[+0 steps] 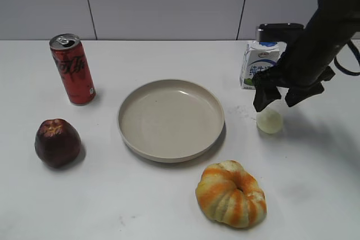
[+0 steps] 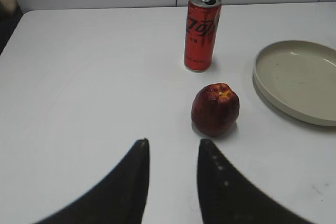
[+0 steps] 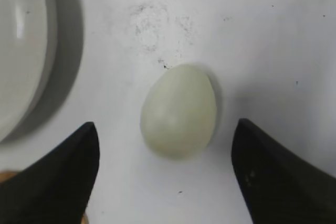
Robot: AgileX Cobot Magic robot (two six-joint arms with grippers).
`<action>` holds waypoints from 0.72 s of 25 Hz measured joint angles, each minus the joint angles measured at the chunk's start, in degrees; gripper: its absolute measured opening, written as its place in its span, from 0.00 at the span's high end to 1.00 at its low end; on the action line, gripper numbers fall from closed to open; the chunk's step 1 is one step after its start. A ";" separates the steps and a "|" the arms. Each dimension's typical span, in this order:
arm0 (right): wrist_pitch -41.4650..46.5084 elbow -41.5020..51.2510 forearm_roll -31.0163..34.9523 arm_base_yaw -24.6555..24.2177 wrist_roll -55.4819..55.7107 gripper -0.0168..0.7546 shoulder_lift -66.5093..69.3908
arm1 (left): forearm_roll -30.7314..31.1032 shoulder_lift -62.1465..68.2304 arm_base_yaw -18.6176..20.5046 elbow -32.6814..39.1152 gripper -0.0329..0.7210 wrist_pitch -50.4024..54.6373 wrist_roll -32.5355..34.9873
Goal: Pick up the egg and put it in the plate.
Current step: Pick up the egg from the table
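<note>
The pale cream egg (image 1: 269, 121) lies on the white table to the right of the beige plate (image 1: 130, 132). My right gripper (image 1: 279, 98) hangs just above the egg, open. In the right wrist view the egg (image 3: 179, 111) lies between and just beyond the two dark fingers (image 3: 165, 129), not touched. The plate's rim (image 3: 39, 66) shows at that view's left edge. My left gripper (image 2: 173, 148) is open and empty over bare table, a short way in front of a red apple (image 2: 215, 109). The plate (image 2: 262, 80) also shows at the right of the left wrist view.
A red cola can (image 1: 73, 69) stands at the back left, an apple (image 1: 57, 142) in front of it. A milk carton (image 1: 257, 64) stands just behind the right gripper. An orange-and-cream pumpkin-shaped thing (image 1: 231, 193) lies near the front, right of centre.
</note>
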 joint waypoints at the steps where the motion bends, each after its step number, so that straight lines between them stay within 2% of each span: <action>1: -0.09 -0.34 -0.12 0.00 0.43 0.21 1.29 | 0.00 0.00 0.00 0.00 0.65 0.00 0.00; 8: -1.38 -3.11 -0.43 0.00 1.12 0.21 7.65 | 0.00 0.00 0.00 0.00 0.65 0.00 0.00; 10: -1.05 -3.30 -0.37 0.00 1.17 0.25 8.02 | 0.00 0.00 0.00 0.00 0.65 0.00 0.00; 14: 1.83 -3.36 -0.37 0.00 1.17 0.41 8.04 | 0.00 0.00 0.00 0.00 0.65 0.00 0.00; 18: 3.78 -3.72 -0.26 0.01 1.25 0.41 8.04 | 0.00 0.00 0.00 0.00 0.65 0.00 0.00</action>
